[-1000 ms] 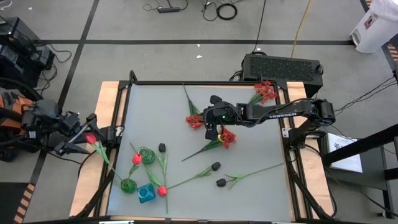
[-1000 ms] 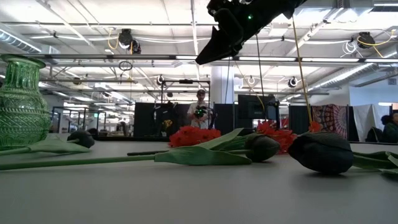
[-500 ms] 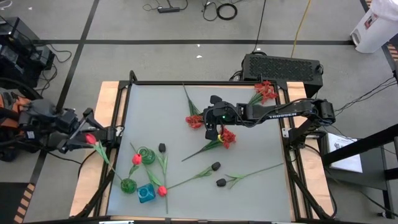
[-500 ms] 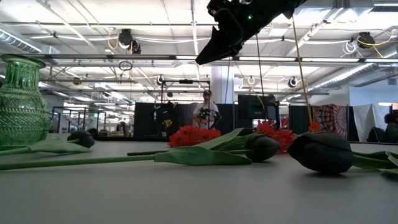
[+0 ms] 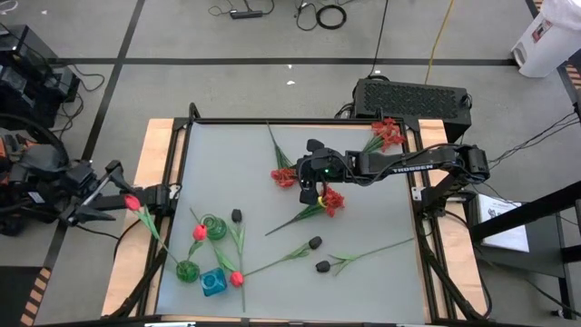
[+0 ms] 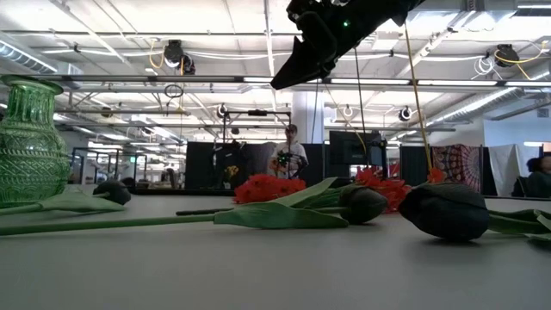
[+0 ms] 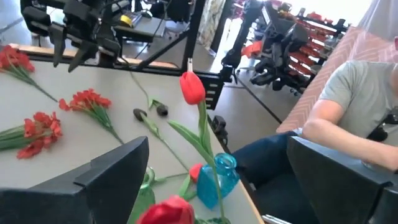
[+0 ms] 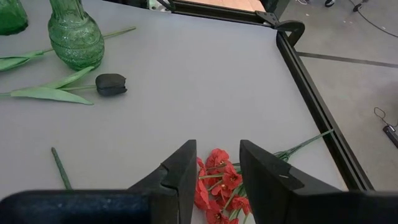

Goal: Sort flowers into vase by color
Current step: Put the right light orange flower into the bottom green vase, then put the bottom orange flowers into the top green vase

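Observation:
My left gripper (image 5: 98,193) hangs open beyond the table's left edge, a short way from a red tulip (image 5: 133,202) (image 7: 192,87). The tulip's stem slants down to a green vase (image 5: 188,270). The same vase holds another red tulip (image 5: 199,232); a second green vase is empty. A third red tulip (image 5: 237,278) is beside a blue vase (image 5: 213,283). My right gripper (image 5: 309,188) (image 8: 217,165) hovers over mid-table, narrowly open, above two frilly red flowers (image 5: 283,177) (image 5: 331,200) that lie flat. Black buds (image 5: 236,215) (image 5: 315,242) (image 5: 322,266) lie on the table.
A third frilly red flower (image 5: 388,133) lies at the far right corner. A raised black frame (image 5: 184,163) rims the table. A seated person (image 7: 348,106) is off the table's near left side. A black box (image 5: 413,95) sits behind the far edge.
My left gripper has drawn back from the red tulip, past the table's left edge, rising slightly and staying open. The tulip keeps its place. My right gripper has kept still.

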Tool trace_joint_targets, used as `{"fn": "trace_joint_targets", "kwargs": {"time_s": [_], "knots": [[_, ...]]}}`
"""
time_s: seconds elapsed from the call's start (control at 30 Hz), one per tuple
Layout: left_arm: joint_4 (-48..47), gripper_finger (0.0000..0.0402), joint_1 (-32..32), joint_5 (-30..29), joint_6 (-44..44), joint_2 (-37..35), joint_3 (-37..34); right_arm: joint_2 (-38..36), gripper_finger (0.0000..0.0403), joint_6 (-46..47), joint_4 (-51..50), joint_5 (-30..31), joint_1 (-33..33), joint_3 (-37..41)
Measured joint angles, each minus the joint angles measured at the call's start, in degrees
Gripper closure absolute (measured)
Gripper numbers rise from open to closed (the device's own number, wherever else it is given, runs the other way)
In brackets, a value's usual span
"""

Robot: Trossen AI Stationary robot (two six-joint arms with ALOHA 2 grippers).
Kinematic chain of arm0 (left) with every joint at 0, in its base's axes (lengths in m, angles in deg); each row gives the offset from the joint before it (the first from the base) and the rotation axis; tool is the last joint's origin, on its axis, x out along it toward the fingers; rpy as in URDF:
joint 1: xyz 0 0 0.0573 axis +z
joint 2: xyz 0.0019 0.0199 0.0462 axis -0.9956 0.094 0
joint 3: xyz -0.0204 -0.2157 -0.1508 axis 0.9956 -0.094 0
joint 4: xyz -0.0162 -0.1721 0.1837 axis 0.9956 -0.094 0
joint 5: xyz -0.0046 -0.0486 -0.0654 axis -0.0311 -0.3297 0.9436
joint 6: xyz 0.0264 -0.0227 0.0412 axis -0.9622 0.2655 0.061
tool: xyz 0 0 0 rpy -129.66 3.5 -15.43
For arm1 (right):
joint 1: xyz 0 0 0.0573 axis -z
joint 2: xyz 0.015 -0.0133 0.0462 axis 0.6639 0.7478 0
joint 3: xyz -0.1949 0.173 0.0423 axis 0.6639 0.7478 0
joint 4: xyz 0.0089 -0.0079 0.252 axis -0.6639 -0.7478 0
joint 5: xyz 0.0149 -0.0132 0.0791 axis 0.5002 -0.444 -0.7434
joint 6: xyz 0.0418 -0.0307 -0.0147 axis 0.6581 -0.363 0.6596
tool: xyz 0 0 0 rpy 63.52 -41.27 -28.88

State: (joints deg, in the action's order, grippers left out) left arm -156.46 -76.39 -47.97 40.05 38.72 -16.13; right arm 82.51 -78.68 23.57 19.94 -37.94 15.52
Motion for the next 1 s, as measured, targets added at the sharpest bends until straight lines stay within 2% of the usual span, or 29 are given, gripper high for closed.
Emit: {"fn": "trace_joint_targets", "kwargs": {"time_s": [0.27,0.57,1.0], "knots": [[-8.2,0.0014,0.0,0.0,-1.7,0.0,2.3,0.0,0.0289,0.0,0.0,0.0,0.0,0.0],[-10.3,0.0014,0.0,-0.8,-6.1,0.0,4.7,0.0,0.0289,0.0,0.0,0.0,0.0,0.0],[-11.3,0.0014,0.0,-16.0,-6.0,0.0,5.0,0.0,0.0289,0.0,0.0,0.0,0.0,0.0]]}}
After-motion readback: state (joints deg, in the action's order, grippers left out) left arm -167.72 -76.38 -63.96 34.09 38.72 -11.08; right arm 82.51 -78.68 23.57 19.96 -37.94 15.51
